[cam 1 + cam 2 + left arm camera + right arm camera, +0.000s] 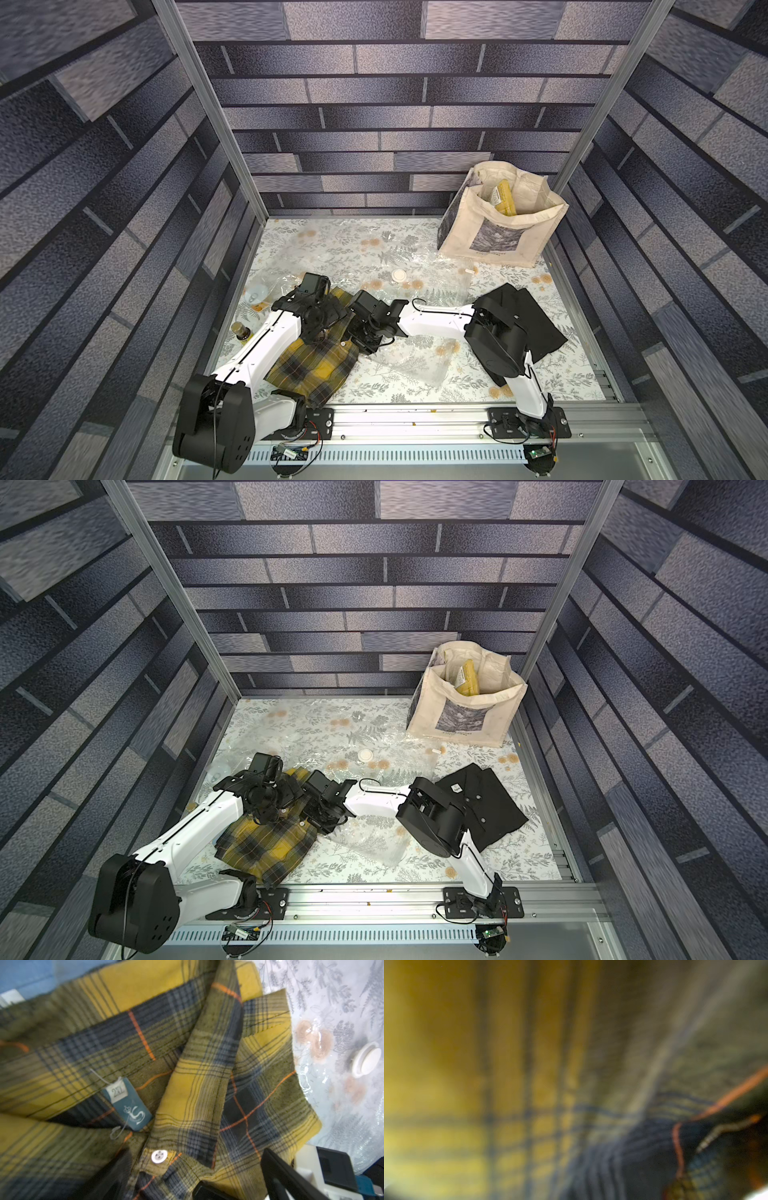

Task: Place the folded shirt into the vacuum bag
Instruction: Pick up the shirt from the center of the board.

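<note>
The folded shirt is yellow, grey and black plaid and lies at the front left of the table. Its collar, size tag and a white button fill the left wrist view. My left gripper is open, its dark fingers either side of the button placket; a top view shows it over the collar end. My right gripper presses onto the shirt's right edge. Its wrist view shows only blurred plaid, and the jaws are hidden. The vacuum bag, clear and crinkly, spreads behind and right of the shirt, with its white valve cap facing up.
A beige tote bag stands at the back right. A folded black shirt lies at the right, partly under the right arm. A small dark bottle stands by the left wall. A metal rail runs along the front edge.
</note>
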Available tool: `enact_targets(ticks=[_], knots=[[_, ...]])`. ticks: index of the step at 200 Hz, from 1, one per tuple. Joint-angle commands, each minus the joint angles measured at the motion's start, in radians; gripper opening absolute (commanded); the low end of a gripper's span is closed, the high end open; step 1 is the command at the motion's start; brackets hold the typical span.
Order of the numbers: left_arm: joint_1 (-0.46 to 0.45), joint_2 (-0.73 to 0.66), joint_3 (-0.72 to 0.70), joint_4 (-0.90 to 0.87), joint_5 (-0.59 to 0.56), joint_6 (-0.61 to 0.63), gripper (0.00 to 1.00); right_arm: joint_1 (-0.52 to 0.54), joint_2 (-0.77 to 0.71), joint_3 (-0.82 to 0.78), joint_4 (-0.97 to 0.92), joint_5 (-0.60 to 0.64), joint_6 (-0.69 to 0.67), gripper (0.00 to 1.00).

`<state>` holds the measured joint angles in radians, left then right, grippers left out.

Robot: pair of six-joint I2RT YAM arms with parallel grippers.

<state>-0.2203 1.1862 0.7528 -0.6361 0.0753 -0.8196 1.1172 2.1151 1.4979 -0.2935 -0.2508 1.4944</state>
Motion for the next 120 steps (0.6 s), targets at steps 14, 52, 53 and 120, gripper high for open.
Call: enact_targets(ticks=[14, 52, 53, 120], knots=[[0.020, -0.044, 0.103, -0.087, 0.007, 0.044, 1.00, 0.003, 0.028, 0.017, -0.012, 0.044, -0.055, 0.26], [0.028, -0.089, 0.227, -0.179, 0.005, 0.097, 1.00, 0.000, -0.048, 0.269, -0.354, 0.118, -0.369, 0.20], [0.027, -0.089, 0.230, -0.180, 0.005, 0.099, 1.00, 0.000, -0.050, 0.270, -0.355, 0.118, -0.372, 0.19], [0.014, -0.096, 0.313, -0.203, 0.042, 0.130, 1.00, -0.170, -0.266, 0.211, -0.567, 0.037, -0.707, 0.18]])
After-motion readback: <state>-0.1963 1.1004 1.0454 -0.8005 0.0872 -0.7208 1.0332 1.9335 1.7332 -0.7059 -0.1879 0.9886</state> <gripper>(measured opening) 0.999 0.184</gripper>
